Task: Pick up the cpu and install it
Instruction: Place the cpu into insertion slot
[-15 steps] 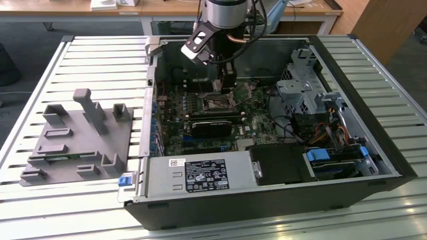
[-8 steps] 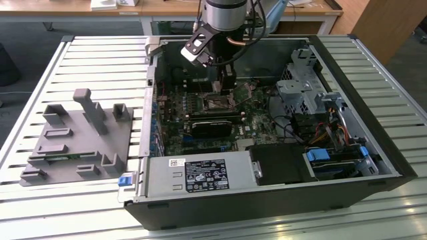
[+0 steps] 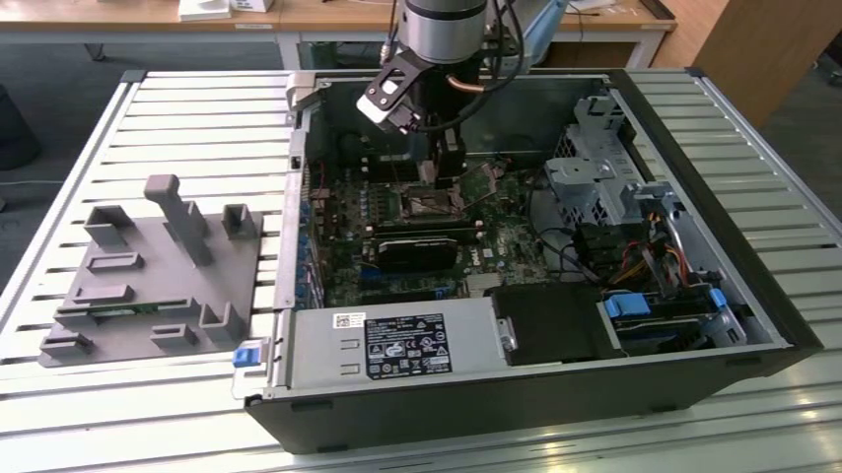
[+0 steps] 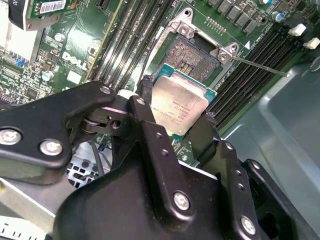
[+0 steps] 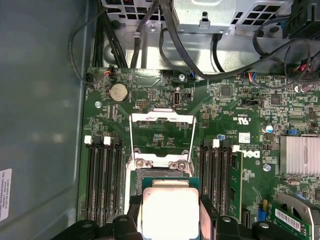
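Observation:
The cpu (image 4: 179,106), a thin square chip with a silvery metal top, sits between my gripper's (image 4: 176,114) two black fingers (image 4: 146,107), which are shut on its opposite edges. It hangs tilted just above the open socket (image 4: 192,56) of the green motherboard (image 4: 75,55). In the first wrist view the cpu (image 5: 170,211) covers most of the socket, whose metal load plate (image 5: 161,134) is swung open beyond it. In the exterior view my gripper (image 3: 443,169) reaches down into the open computer case, over the socket (image 3: 429,204).
The case (image 3: 553,394) lies on its side on a slatted table (image 3: 197,108), with the power supply (image 3: 394,345) in front and drive cages (image 3: 593,168) at the exterior view's right. A grey fixture tray (image 3: 145,286) with pegs stands outside. Memory slots (image 5: 104,175) and cables (image 5: 150,35) flank the socket.

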